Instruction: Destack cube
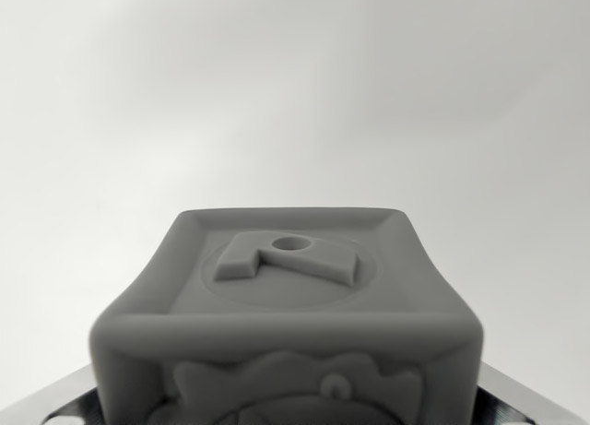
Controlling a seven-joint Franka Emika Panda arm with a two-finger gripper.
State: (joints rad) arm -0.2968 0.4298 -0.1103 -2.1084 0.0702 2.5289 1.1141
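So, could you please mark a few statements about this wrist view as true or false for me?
1. The cube is grey. True.
2. Its top face is perfectly smooth. False: it carries a raised relief with a small round hole.
3. A second cube stands beside it on the surface. False: only one cube is visible.
4. The background is a plain, pale surface. True.
5. Metal parts show at the bottom corners. True.

Setting not determinable: only a plain pale grey backdrop (pixel 295 84) is seen, blurred; a staged test setup is suggested.
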